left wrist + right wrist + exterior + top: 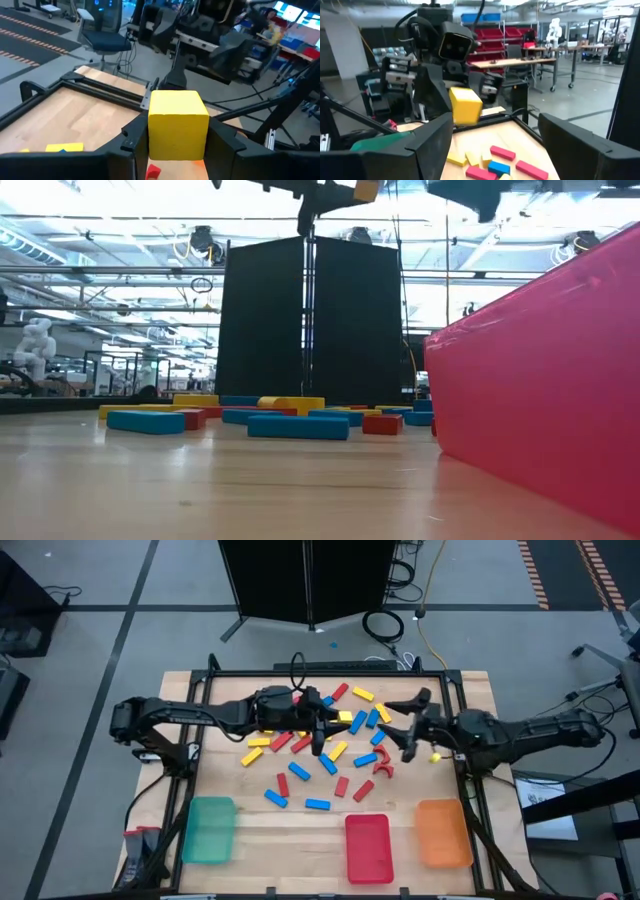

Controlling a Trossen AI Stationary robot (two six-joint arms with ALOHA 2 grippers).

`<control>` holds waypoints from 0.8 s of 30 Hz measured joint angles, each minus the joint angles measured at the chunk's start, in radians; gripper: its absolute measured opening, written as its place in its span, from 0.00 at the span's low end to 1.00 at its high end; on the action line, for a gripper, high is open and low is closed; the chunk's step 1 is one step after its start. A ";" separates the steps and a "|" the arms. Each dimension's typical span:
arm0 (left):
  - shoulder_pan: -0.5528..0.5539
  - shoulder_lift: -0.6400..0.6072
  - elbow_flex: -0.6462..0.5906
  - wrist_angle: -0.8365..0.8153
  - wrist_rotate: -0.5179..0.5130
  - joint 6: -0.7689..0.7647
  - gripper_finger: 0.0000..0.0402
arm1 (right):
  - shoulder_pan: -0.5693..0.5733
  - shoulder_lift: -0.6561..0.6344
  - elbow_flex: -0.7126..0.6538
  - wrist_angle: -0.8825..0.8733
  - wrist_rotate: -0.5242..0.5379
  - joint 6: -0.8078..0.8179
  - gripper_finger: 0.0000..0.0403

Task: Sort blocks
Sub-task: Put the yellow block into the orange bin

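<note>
Red, blue and yellow blocks (318, 768) lie flat and scattered over the middle of the wooden table; the low view shows them as a row (298, 426). My left gripper (325, 730) is raised above the pile and shut on one yellow block (177, 125), which also shows in the right wrist view (465, 105). My right gripper (402, 725) hangs open in the air to the right of the pile, facing the left gripper, with nothing between its fingers (430, 145). My left gripper pinches the yellow block by two opposite sides (152, 142) between its two fingers (134, 145). The fingers lie about level and point toward the table's right. The block sticks out forward past the fingertips and is lifted clear of the table and the other blocks.
Along the near edge stand a green tray (210, 830), a red tray (368, 845) and an orange tray (443, 832). The red tray's wall (540, 380) fills the right of the low view. A black frame (330, 673) borders the table's far side.
</note>
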State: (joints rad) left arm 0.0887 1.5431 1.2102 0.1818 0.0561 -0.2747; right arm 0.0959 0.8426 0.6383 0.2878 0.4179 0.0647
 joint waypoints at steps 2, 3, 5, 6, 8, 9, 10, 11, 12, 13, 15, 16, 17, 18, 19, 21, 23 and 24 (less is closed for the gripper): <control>-0.003 0.000 0.000 0.011 0.000 0.000 0.35 | -0.005 0.064 0.053 -0.002 0.000 0.000 0.71; -0.004 0.000 0.000 0.020 0.000 0.000 0.35 | -0.007 0.089 0.073 -0.006 -0.001 0.000 0.71; -0.004 -0.001 0.000 0.022 0.011 0.000 0.35 | -0.015 0.129 0.100 -0.013 -0.002 -0.001 0.71; -0.004 -0.001 0.000 0.021 0.022 0.001 0.35 | -0.019 0.144 0.109 -0.014 -0.004 -0.001 0.71; -0.004 -0.001 0.000 0.019 0.027 0.006 0.35 | -0.026 0.166 0.120 -0.015 -0.018 0.004 0.71; -0.004 -0.001 0.000 0.021 0.033 0.015 0.35 | -0.031 0.172 0.126 -0.013 -0.044 0.007 0.71; -0.004 -0.001 0.000 0.021 0.045 0.020 0.35 | -0.035 0.176 0.130 -0.015 -0.077 0.009 0.71; -0.004 -0.001 0.000 0.022 0.061 0.017 0.35 | -0.038 0.180 0.134 -0.018 -0.109 0.008 0.71; -0.004 -0.001 0.000 0.023 0.081 -0.001 0.35 | -0.038 0.181 0.138 -0.026 -0.131 -0.002 0.71; 0.001 -0.001 0.000 0.024 0.104 -0.019 0.35 | -0.038 0.181 0.139 -0.044 -0.137 -0.018 0.71; 0.010 -0.002 0.000 0.035 0.153 -0.078 0.36 | -0.035 0.174 0.139 -0.093 -0.137 -0.064 0.71; 0.015 -0.003 0.000 0.044 0.171 -0.108 0.37 | -0.031 0.169 0.139 -0.115 -0.137 -0.101 0.71; 0.019 -0.003 0.000 0.062 0.182 -0.138 0.38 | -0.026 0.164 0.139 -0.131 -0.135 -0.155 0.71; 0.024 -0.004 0.000 0.081 0.183 -0.165 0.38 | -0.020 0.158 0.139 -0.138 -0.128 -0.219 0.71; 0.029 -0.004 0.000 0.093 0.184 -0.193 0.38 | -0.013 0.153 0.139 -0.143 -0.127 -0.293 0.71; 0.040 -0.005 0.000 0.104 0.197 -0.242 0.37 | 0.007 0.152 0.139 -0.134 -0.124 -0.459 0.71; 0.054 -0.005 0.000 0.096 0.214 -0.267 0.36 | 0.027 0.153 0.139 -0.121 -0.087 -0.602 0.71; 0.060 -0.005 0.000 0.093 0.216 -0.270 0.36 | 0.036 0.153 0.139 -0.113 -0.063 -0.658 0.71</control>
State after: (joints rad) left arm 0.1488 1.5383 1.2102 0.2753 0.2718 -0.5449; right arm 0.1316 0.9951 0.7773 0.1746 0.3547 -0.5933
